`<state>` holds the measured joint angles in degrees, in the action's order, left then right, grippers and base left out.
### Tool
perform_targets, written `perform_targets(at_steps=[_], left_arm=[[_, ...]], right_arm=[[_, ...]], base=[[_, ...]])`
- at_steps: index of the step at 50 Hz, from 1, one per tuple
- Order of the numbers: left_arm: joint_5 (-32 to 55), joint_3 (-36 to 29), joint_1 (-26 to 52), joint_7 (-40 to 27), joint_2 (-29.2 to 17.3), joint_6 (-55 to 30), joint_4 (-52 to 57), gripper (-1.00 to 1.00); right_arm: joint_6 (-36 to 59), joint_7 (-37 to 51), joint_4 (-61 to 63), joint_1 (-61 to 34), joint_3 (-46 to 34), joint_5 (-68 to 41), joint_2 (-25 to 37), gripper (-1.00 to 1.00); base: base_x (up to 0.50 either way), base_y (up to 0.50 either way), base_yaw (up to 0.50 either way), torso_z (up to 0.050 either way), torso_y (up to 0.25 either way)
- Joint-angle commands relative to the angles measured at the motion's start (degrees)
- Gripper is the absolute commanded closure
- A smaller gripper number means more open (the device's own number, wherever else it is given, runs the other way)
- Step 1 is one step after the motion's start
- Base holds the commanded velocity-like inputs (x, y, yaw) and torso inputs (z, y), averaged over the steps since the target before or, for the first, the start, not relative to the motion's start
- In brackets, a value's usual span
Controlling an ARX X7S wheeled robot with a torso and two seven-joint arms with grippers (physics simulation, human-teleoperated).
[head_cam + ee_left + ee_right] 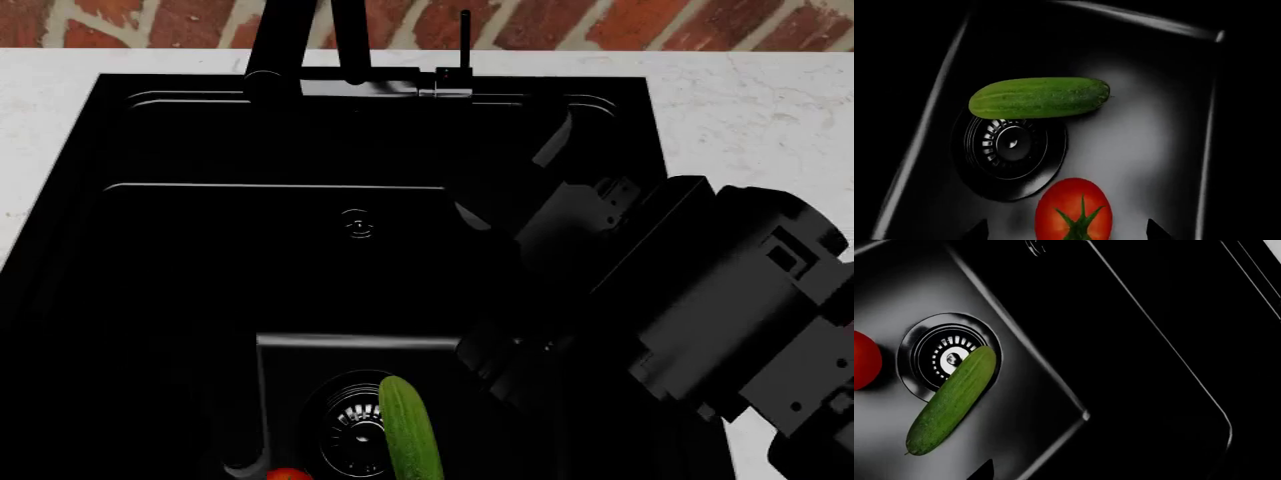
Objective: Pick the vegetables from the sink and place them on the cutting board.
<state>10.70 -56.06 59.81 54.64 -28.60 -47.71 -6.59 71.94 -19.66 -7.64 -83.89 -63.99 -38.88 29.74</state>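
The cucumber (1039, 97) lies flat on the floor of the sink (1147, 150), one end overlapping the rim of the drain (1013, 150). The tomato (1074, 210) sits just beside the drain on its other side, stem up, apart from the cucumber.

In the left wrist view the tomato is directly below the left gripper (1067, 231), between the two dark fingertips (1155, 231) that just enter the picture; the cucumber lies farther ahead, beyond the drain. The tips stand well apart, wider than the tomato, and hold nothing.

In the right wrist view the cucumber (953, 400) crosses the drain (947, 357) at a slant, with the tomato (866, 360) at the picture's edge. Only a dark sliver shows there, so whether the right gripper is wide or narrow cannot be told.

From the head, a black arm (694, 300) reaches over the sink (200, 250) below the faucet (287, 40); the cucumber (411, 430) and a bit of tomato (284, 474) show at the basin's near end.
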Motion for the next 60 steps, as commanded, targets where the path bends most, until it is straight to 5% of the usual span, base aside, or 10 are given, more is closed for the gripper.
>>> perform_targets(at_steps=[1,18,45,46,55,60], left_arm=[[-2.8,-3.4,-0.3,3.7,4.1,3.9,-7.5,-1.0],[-4.6,-4.7,-0.3,1.9,9.6,12.4,-23.5,-1.0],[-6.2,-7.3,-3.0,0.5,13.6,18.2,-34.0,-1.0],[-7.4,-7.3,-3.1,-2.1,13.7,21.6,-35.4,1.0],[-7.7,-6.2,-2.5,-4.5,12.6,21.6,-33.2,1.0],[-6.2,-1.7,-2.5,-8.5,6.9,18.0,-18.5,1.0]], right_arm=[[-3.0,-3.7,-3.0,0.6,-0.2,2.6,-2.0,-1.0],[-6.8,-4.8,-6.3,2.4,-0.8,3.3,-3.1,-1.0],[-8.5,-5.3,-7.0,3.5,-1.3,3.3,-3.1,-1.0],[-8.5,-5.2,-7.0,3.5,-1.3,3.3,-3.1,-1.0],[-7.8,-4.7,-5.9,3.1,-0.8,2.9,-2.7,-1.0],[-6.3,-3.9,-3.7,2.9,-0.2,2.2,-2.0,-1.0]], base=[[0.0,0.0,0.0,0.0,0.0],[0.0,0.0,0.0,0.0,0.0],[0.0,0.0,0.0,0.0,0.0],[0.0,0.0,0.0,0.0,0.0],[0.0,0.0,0.0,0.0,0.0],[0.0,0.0,0.0,0.0,0.0]])
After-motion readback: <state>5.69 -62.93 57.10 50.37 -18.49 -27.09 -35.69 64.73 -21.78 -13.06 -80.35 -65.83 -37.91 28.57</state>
